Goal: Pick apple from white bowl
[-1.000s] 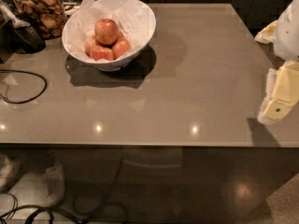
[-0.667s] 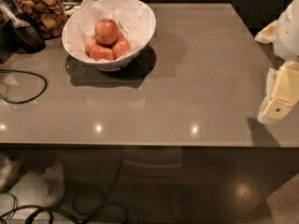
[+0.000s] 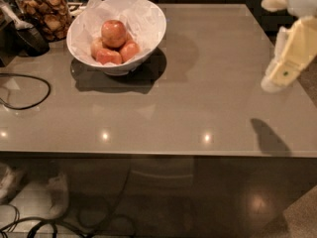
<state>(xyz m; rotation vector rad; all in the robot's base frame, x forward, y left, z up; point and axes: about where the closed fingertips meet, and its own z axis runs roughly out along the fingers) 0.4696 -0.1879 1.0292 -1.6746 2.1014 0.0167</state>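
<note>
At the left edge of the bench (image 3: 208, 83) a black cable (image 3: 30, 97) lies in a loop on the grey surface. Behind it, at the far left corner, sits a dark, rounded object (image 3: 27, 37) that I cannot make out. Just beside that stands a glass jar of brown snacks (image 3: 43, 10), hard against the far edge.

Next along, near the far left corner, is the white bowl (image 3: 154, 23). It stands just beside the jar, though I cannot tell whether they touch. It is lined with crinkled white paper (image 3: 141, 15) that pokes up past the rim. The apple (image 3: 113, 32) rests in the bowl on top of the pile, red-orange with a pale sheen. Under and in front of it are the paler apples (image 3: 110, 56), of which I can count three. The bowl throws a dark shadow towards the near side and the right.

The middle of the bench carries a few small spots of reflected light near the near edge.

Over the right edge, towards the far right corner, hangs the cream-coloured gripper (image 3: 283, 69), tilted, off the surface and well apart from the bowl. It is open. Its shadow (image 3: 270, 136) falls near the near right corner.
</note>
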